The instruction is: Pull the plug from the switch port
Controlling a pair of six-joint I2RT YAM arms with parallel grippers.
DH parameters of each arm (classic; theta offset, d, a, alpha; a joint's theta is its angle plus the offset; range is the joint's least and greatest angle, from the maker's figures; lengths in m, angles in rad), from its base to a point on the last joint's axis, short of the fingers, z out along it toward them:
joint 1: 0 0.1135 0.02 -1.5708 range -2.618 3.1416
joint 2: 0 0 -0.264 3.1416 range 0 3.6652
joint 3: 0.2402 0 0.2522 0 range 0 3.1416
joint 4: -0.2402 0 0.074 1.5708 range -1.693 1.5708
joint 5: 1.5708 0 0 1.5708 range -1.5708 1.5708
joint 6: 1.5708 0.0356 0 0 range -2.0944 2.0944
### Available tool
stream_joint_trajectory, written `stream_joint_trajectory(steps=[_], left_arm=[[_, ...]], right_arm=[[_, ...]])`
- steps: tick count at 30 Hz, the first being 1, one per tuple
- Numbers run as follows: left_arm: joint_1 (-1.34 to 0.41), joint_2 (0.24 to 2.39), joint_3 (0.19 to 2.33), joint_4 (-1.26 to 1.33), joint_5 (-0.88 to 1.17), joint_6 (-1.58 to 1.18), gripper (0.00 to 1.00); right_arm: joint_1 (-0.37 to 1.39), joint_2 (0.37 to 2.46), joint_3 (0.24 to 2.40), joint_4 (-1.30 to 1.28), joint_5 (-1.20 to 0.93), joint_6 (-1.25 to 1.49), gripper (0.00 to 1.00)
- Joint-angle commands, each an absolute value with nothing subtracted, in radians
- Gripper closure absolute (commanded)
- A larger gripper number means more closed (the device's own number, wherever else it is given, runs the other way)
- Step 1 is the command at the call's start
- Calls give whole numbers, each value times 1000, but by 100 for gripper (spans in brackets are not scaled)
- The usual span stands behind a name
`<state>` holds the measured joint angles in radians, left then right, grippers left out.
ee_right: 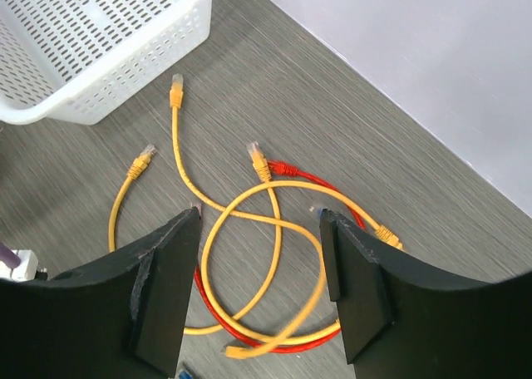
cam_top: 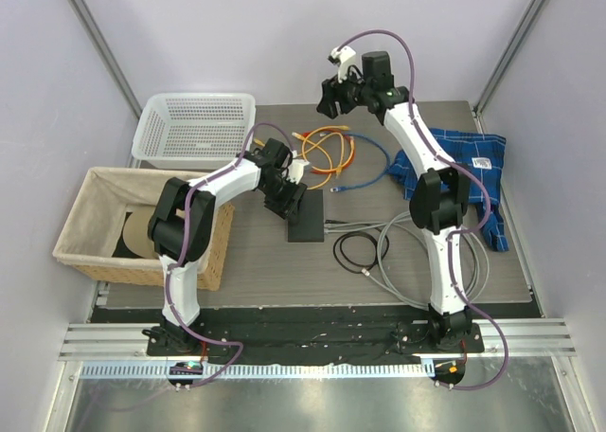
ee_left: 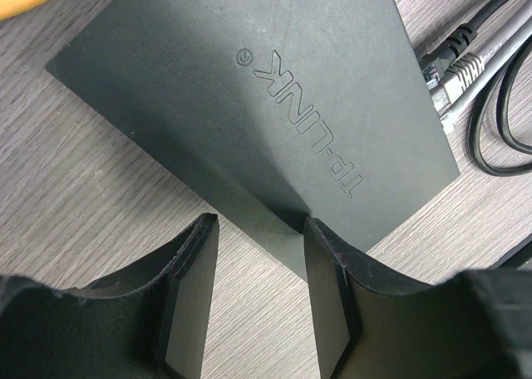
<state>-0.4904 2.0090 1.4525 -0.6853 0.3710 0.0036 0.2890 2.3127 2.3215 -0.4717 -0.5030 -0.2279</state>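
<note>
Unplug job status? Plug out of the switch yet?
Nothing done: grey and black plugs sit in the switch. In hand: open left fingers straddle its corner, likely bracing it; open right fingers hover over loose yellow cables, away from the plugs. Left: grip a plug, pull it.

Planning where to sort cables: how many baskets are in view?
2: a white plastic basket at the back left; a fabric-lined wicker basket at the left edge.
</note>
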Motion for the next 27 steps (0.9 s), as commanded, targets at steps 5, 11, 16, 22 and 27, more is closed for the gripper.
stream_joint_trajectory(steps=[5, 11, 16, 22, 27], left_arm=[[-482, 2054, 1417, -676, 264, 26, 50], [-482, 2051, 1405, -675, 264, 29, 50], [-483, 2056, 1413, -683, 271, 26, 50], [-482, 2056, 1419, -689, 268, 26, 50], [-482, 2045, 1402, -684, 262, 32, 50]], right_arm=[[268, 2111, 1997, -492, -647, -228, 34], [270, 2082, 1781, -733, -810, -400, 37], [275, 2131, 1709, -876, -864, -494, 38], [301, 2192, 1703, -969, -873, -552, 37], [330, 2226, 1687, -960, -870, -552, 37]])
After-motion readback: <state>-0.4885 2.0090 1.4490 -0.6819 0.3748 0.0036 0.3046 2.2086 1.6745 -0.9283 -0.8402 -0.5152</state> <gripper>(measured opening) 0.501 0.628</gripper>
